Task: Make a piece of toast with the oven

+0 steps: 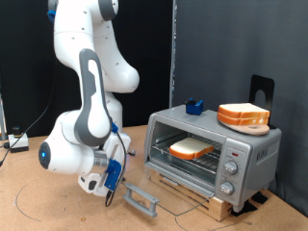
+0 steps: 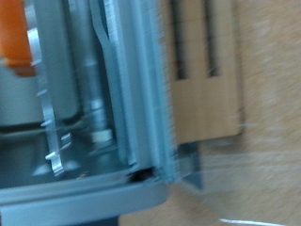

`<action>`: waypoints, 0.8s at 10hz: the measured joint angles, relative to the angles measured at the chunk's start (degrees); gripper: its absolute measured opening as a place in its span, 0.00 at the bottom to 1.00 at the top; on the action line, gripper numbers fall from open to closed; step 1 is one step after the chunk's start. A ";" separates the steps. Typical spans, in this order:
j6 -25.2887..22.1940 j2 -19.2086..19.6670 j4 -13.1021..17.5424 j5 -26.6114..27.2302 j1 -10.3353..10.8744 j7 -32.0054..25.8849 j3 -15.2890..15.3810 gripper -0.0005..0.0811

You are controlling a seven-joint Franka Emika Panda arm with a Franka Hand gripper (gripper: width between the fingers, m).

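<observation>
The silver oven (image 1: 241, 154) stands on a wooden board at the exterior view's right. Its glass door (image 1: 144, 190) hangs open, dropped down, with the grey bar handle (image 1: 141, 200) low in front. The piece of toast (image 1: 192, 148) lies flat on the wire rack inside. My gripper (image 1: 109, 185) is low by the table at the exterior view's left of the handle, a little apart from it, with nothing seen between its fingers. The blurred wrist view shows the door's metal frame (image 2: 132, 104) and the wooden board (image 2: 202, 85); no fingers show there.
A thicker stack of bread slices (image 1: 243, 116) and a small blue object (image 1: 195, 106) sit on the oven's top. Round knobs (image 1: 231, 166) are on its right panel. A black stand (image 1: 262, 91) rises behind. Cables lie at the exterior view's far left.
</observation>
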 joint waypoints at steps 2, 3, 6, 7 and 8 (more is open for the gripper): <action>-6.36 -2.30 -0.03 -0.31 -1.39 0.06 -0.70 0.99; -7.94 -3.61 -0.34 -0.02 -1.59 0.24 -0.67 0.99; -8.74 -7.75 -2.62 4.88 -0.97 0.73 1.68 0.99; -8.08 -9.25 -3.38 5.43 -0.78 1.61 2.27 0.99; -7.60 -10.64 -4.17 5.78 -0.76 2.26 2.72 0.99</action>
